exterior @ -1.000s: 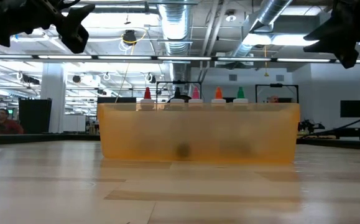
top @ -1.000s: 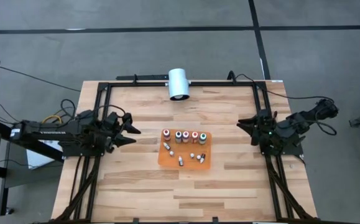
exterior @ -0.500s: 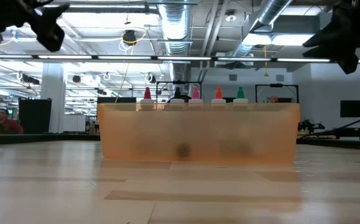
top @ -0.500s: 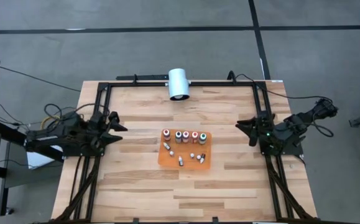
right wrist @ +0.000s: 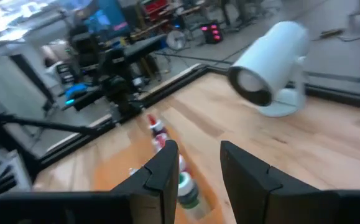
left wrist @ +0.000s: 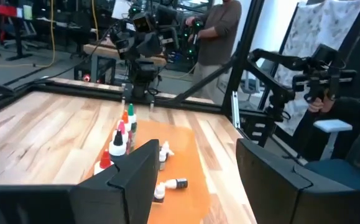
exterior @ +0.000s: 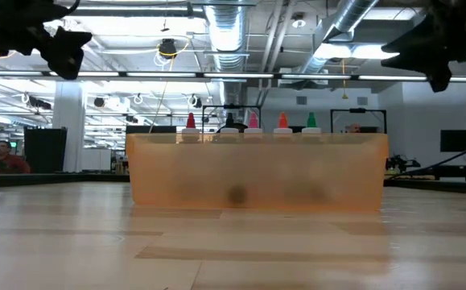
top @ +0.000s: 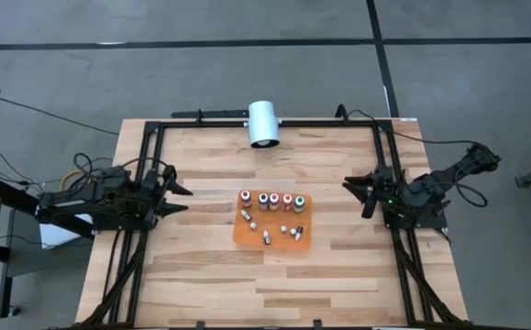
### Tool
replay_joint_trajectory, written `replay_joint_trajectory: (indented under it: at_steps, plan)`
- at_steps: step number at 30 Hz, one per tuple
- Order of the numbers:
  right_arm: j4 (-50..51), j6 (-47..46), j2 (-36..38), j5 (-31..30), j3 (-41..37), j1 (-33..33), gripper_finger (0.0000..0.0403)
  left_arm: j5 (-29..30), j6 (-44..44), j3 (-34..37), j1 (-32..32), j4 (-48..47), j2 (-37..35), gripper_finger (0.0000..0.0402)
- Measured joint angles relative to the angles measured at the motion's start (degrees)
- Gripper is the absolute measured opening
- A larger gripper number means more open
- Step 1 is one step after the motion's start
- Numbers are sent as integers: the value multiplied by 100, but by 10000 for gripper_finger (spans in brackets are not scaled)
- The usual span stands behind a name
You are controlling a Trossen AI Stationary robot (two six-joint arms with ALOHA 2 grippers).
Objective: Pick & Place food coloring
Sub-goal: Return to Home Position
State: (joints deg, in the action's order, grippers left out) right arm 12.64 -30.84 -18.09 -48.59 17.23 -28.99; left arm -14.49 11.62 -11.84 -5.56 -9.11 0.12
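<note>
Food coloring point(top: 267, 201) sits in the orange bin point(top: 247, 240), left gripper point(top: 185, 199) and right gripper point(top: 354, 197) open, empty, well apart: only a stray inward swing could topple the upright row.

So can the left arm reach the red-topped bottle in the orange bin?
Probably yes: the left claw hangs open beside the orange plastic bin, bare wood between; the small red-topped bottle stands at that end.

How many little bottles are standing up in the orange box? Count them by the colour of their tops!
Red top: 1
Dark top: 1
Pink top: 1
Orange top: 1
Green top: 1
White top: 3
Total standing in the orange box: 8
</note>
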Motion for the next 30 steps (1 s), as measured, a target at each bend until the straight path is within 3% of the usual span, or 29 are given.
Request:
replay_joint_trajectory:
  at_steps: [6, 16, 30]
  plan:
    - [-652, 556, 106, 367, -256, -132, 109, -151, -65, 0, 0, -84, 6, 206]
    - [770, 859, 1804, 491, 26, 109, 109, -307, -44, 0, 2, -149, 10, 206]
    - [1996, -17, 1691, 1271, 17, 983, 109, 43, -57, 0, -9, -44, 13, 206]
